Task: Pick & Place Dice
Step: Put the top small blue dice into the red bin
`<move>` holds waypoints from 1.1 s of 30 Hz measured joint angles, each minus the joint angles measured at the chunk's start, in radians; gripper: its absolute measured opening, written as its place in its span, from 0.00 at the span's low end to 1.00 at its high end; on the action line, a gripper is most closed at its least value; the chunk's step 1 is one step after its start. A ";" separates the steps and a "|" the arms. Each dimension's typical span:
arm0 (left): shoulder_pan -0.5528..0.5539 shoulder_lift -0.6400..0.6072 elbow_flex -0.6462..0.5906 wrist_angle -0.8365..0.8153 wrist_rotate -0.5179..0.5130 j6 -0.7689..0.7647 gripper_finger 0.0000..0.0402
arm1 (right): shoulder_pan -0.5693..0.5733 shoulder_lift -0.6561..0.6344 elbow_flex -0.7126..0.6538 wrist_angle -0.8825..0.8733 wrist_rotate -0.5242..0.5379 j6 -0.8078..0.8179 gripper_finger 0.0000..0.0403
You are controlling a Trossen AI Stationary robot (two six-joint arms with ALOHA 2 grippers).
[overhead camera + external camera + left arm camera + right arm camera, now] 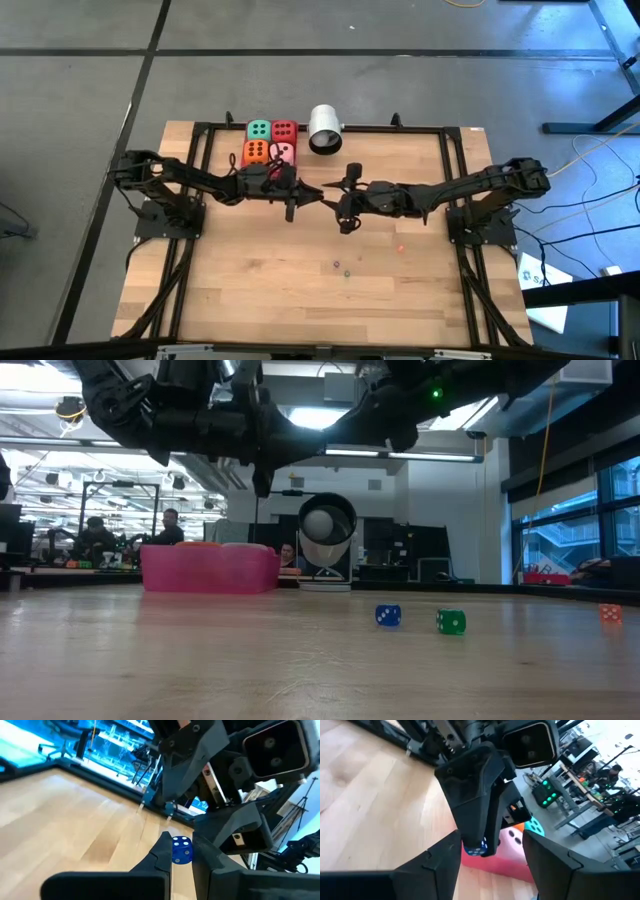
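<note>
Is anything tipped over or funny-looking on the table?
Yes. The white cylinder seems to lie on its side beside the four big dice, and three tiny dice sit scattered mid-table.

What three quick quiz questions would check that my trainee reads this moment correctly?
1. True or false: the left gripper is shut on a small blue die.
2. The white cylinder sits: A) beside the four big dice; B) at the table's front edge; C) in the right gripper.
3. How many small dice lie on the table in the low view?

Key:
1. True.
2. A.
3. Three: the blue table die, the green table die and the red table die.
</note>
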 joint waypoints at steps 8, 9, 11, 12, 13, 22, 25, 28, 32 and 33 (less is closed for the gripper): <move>-0.001 -0.125 -0.001 -0.132 -0.005 0.084 0.05 | 0.002 -0.115 0.000 -0.076 0.005 0.026 0.52; -0.001 -0.141 -0.001 -0.159 -0.014 0.093 0.05 | 0.002 -0.130 0.000 -0.094 0.005 0.026 0.52; -0.001 -0.180 -0.001 -0.240 -0.033 0.113 0.05 | 0.002 -0.161 0.000 -0.118 0.005 0.026 0.52; -0.001 -0.200 -0.001 -0.274 -0.049 0.124 0.05 | 0.002 -0.179 0.000 -0.131 0.005 0.028 0.52; -0.001 -0.221 -0.001 -0.308 -0.061 0.137 0.05 | 0.001 -0.195 0.000 -0.139 0.004 0.037 0.52; -0.009 -0.451 -0.001 -0.588 -0.199 0.240 0.05 | -0.048 -0.417 -0.101 -0.126 -0.128 0.161 0.52; -0.013 -0.525 -0.001 -0.669 -0.240 0.258 0.05 | -0.061 -0.515 -0.184 -0.068 -0.136 0.196 0.52; -0.013 -0.590 -0.001 -0.757 -0.283 0.262 0.05 | -0.066 -0.612 -0.274 -0.001 -0.139 0.229 0.52; -0.013 -0.657 -0.001 -0.858 -0.340 0.261 0.05 | -0.067 -0.724 -0.384 0.088 -0.139 0.267 0.52; -0.013 -0.671 -0.001 -0.882 -0.353 0.261 0.05 | -0.067 -0.749 -0.409 0.099 -0.139 0.278 0.52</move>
